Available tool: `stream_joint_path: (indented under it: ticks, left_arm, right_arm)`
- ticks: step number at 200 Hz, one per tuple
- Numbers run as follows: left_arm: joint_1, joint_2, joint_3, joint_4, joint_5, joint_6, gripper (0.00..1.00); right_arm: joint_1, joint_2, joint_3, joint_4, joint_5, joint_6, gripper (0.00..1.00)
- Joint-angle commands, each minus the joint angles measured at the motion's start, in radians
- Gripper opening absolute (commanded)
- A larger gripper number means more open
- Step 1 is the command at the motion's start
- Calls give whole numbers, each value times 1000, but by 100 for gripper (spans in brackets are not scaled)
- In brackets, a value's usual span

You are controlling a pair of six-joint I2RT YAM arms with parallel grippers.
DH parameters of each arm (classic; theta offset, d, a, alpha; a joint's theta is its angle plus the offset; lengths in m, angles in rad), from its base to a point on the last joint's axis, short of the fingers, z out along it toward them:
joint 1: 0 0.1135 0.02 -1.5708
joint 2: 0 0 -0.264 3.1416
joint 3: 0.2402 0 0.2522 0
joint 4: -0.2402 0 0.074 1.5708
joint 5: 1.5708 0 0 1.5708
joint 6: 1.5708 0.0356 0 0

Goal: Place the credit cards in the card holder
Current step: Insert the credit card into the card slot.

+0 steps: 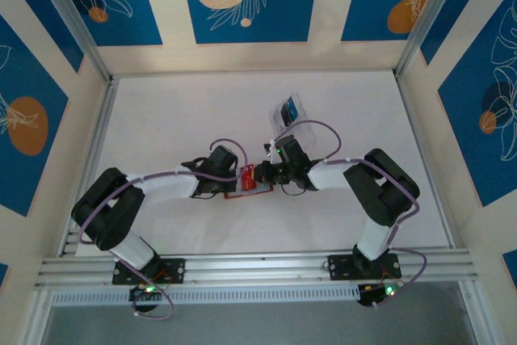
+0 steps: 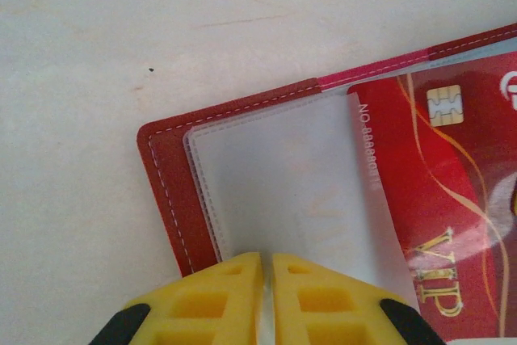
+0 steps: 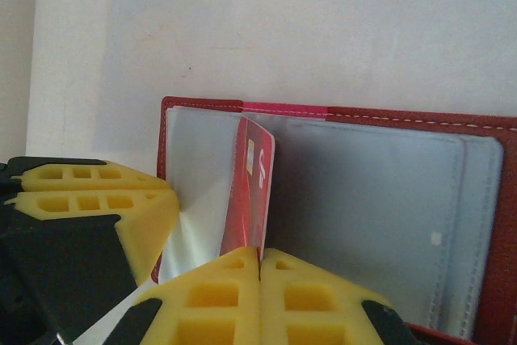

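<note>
**Both grippers at the open wallet, red card part-way in**

- Top view: wallet (image 1: 249,187) lies open at the centre of the table (image 1: 178,119). The two arms meet over it.
- Left gripper (image 1: 237,177) comes in from the wallet's 9 o'clock. Right gripper (image 1: 265,174) comes in from about 2 o'clock. The tips are close together above the wallet.
- Tray (image 1: 300,123), clear plastic, sits near the wallet at its 1 o'clock. A dark card (image 1: 287,108) is inside it; I cannot tell which compartment.

Left wrist view:
- Yellow fingers (image 2: 210,296) at 6 o'clock are pressed together, pinching the near edge of a translucent sleeve (image 2: 275,167).
- The wallet's red stitched cover shows beyond the sleeve at 9 and 12 o'clock, flat on the table.
- Red card (image 2: 436,167) sits at 3 o'clock, with a gold chip and gold "VIP" lettering. Its left part lies under the sleeve, and the printed number shows faintly through it.

Right wrist view:
- Right fingers (image 3: 315,296) at 6 o'clock are clamped on the near end of the red card.
- The card is seen almost edge-on, tilted, running up towards 12 o'clock between two pale sleeves. Its far end stops just short of the wallet's top rim.
- The wallet's grey inner pocket spreads flat to 3 o'clock, framed by the red rim.
- The left gripper's fingers appear at 9 o'clock, touching the raised sleeve.
- How far the card's hidden edge reaches under the sleeve: cannot tell.
</note>
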Motion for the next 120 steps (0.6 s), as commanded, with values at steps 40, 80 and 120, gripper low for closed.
stream_joint_path:
  ticks: [40,80,120]
  left_arm:
    - [-6,24,-17,-110,-5,0,12]
    - [-6,26,-19,-108,-8,1,12]
    - [-7,31,-19,-104,-7,-1,12]
  right_arm:
    - [15,50,-42,20,-17,68,0]
    - [20,30,-67,-5,-21,63,0]
    - [29,26,-68,-37,-22,42,0]
